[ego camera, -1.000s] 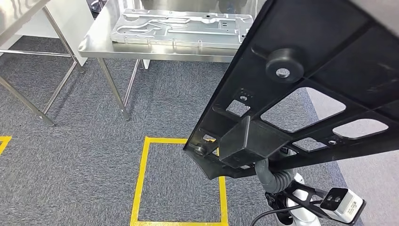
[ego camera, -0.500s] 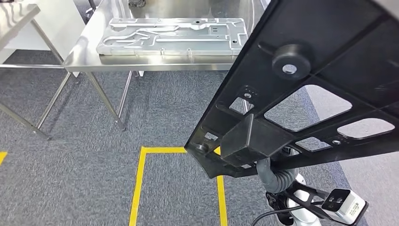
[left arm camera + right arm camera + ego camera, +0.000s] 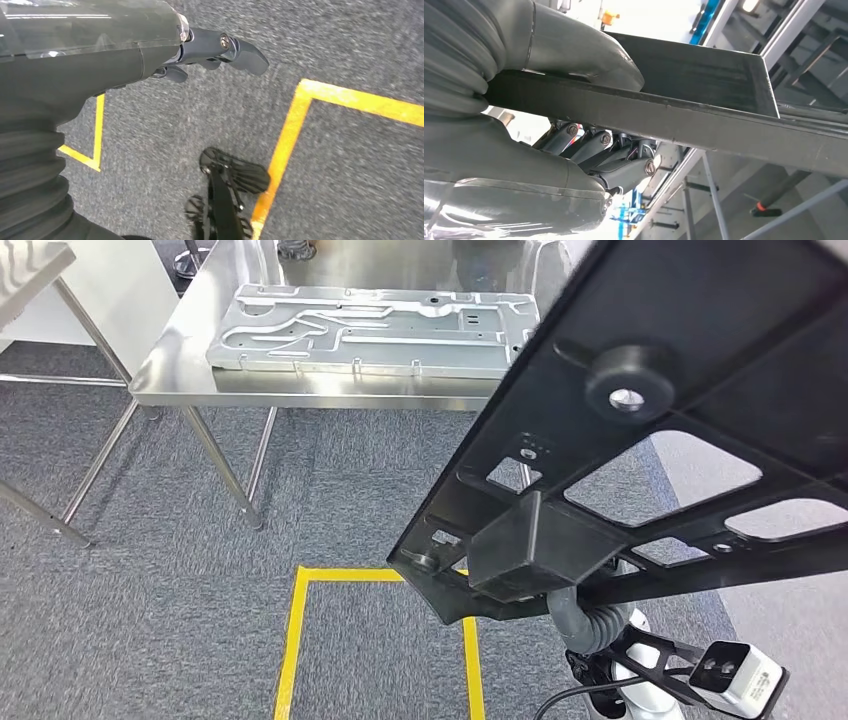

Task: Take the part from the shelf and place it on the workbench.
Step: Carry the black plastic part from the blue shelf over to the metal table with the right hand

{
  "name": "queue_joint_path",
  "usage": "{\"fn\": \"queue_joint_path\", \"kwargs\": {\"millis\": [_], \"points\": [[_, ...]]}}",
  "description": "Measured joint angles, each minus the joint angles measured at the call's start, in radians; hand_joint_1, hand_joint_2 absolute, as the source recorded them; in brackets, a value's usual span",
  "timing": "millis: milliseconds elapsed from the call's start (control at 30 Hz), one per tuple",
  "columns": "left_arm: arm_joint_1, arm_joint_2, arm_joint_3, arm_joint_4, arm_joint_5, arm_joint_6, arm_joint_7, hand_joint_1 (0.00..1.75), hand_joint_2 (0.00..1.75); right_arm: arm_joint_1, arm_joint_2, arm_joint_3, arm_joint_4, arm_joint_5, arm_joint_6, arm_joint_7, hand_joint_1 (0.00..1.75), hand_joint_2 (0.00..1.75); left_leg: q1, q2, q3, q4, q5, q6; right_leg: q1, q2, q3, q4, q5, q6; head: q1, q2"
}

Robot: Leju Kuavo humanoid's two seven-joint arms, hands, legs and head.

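Grey carpet [image 3: 180, 570] with yellow floor tape [image 3: 300, 640] lies below the robot. Right hand [image 3: 589, 125] clamps the black part [image 3: 640, 440], thumb on one face, fingers [image 3: 619, 155] on the other; the part is held tilted above the carpet. Left hand [image 3: 200, 50] hangs over the carpet holding nothing, fingers loosely extended. Beyond stands the steel workbench [image 3: 300, 395], with a metal plate [image 3: 370, 330] near its front edge.

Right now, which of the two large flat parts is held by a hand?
The black part, gripped by the right hand; the silver part lies on the steel workbench.
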Motion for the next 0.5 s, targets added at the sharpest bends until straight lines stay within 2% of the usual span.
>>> {"fn": "queue_joint_path", "kwargs": {"millis": [33,100,133,167,267,300,367,433,467,500], "points": [[0.0,0.0,0.0,0.0,-0.002,0.0,0.0,0.0,1.75,0.0,0.001,-0.005,0.0,-0.004,0.011,0.0,1.75,1.75,0.0,0.004,0.016,0.0,-0.012,-0.002,0.001,-0.005,0.003,-0.044,0.033,-0.003,0.0,0.0],[0.0,0.0,0.001,0.0,-0.004,0.0,-0.001,0.0,1.75,-0.001,0.004,-0.015,0.001,-0.008,0.028,0.0,1.75,1.75,-0.002,0.013,0.046,-0.001,-0.036,-0.009,0.007,-0.033,0.024,-0.163,0.137,-0.015,0.0,0.0],[-0.001,0.0,0.001,0.0,-0.005,0.0,-0.001,0.0,1.75,-0.002,0.006,-0.02,0.001,-0.008,0.033,0.0,1.75,1.75,-0.004,0.019,0.058,-0.001,-0.048,-0.014,0.012,-0.045,0.032,-0.206,0.175,-0.022,0.0,0.0],[-0.001,0.0,0.002,0.0,-0.005,0.0,-0.002,0.0,1.75,-0.002,0.008,-0.023,0.002,-0.008,0.035,0.0,1.75,1.75,-0.006,0.025,0.068,-0.003,-0.056,-0.02,0.016,-0.051,0.036,-0.229,0.198,-0.029,0.0,0.0],[-0.004,0.002,0.005,0.0,-0.006,0.0,-0.002,0.0,1.75,-0.005,0.017,-0.028,0.002,0.004,0.028,0.0,1.75,1.75,-0.008,0.032,0.082,0.011,-0.056,-0.038,0.013,-0.029,0.055,-0.246,0.197,-0.045,0.001,0.0],[-0.006,0.002,0.006,0.0,-0.008,0.0,-0.002,0.0,1.75,-0.006,0.021,-0.029,0.002,0.009,0.022,0.0,1.75,1.75,-0.006,0.025,0.071,0.04,-0.057,-0.043,0.011,-0.023,0.067,-0.253,0.194,-0.05,0.0,0.0],[-0.01,0.002,0.007,0.0,-0.01,0.0,-0.002,0.0,1.75,-0.009,0.026,-0.029,0.002,0.016,0.013,0.0,1.75,1.75,-0.001,0.008,0.011,0.146,-0.085,-0.05,0.009,-0.015,0.085,-0.26,0.185,-0.059,0.0,0.0],[-0.01,0.003,0.008,0.0,-0.012,0.0,-0.002,0.0,1.75,-0.011,0.03,-0.027,0.002,0.019,0.004,0.0,1.75,1.75,0.001,0.0,-0.072,0.257,-0.141,-0.057,0.01,-0.007,0.099,-0.261,0.172,-0.063,0.0,0.0],[-0.008,0.004,0.008,0.0,-0.012,0.0,-0.002,0.0,1.75,-0.011,0.031,-0.027,0.002,0.019,0.0,0.0,1.75,1.75,0.001,0.0,-0.101,0.279,-0.16,-0.058,0.01,-0.002,0.108,-0.261,0.164,-0.063,0.0,0.0],[-0.006,0.004,0.008,0.0,-0.013,0.0,-0.001,0.0,1.75,-0.011,0.033,-0.026,0.002,0.019,-0.004,0.0,1.75,1.75,0.001,0.0,-0.116,0.271,-0.16,-0.057,0.01,0.003,0.12,-0.261,0.155,-0.062,0.0,0.0]]}}
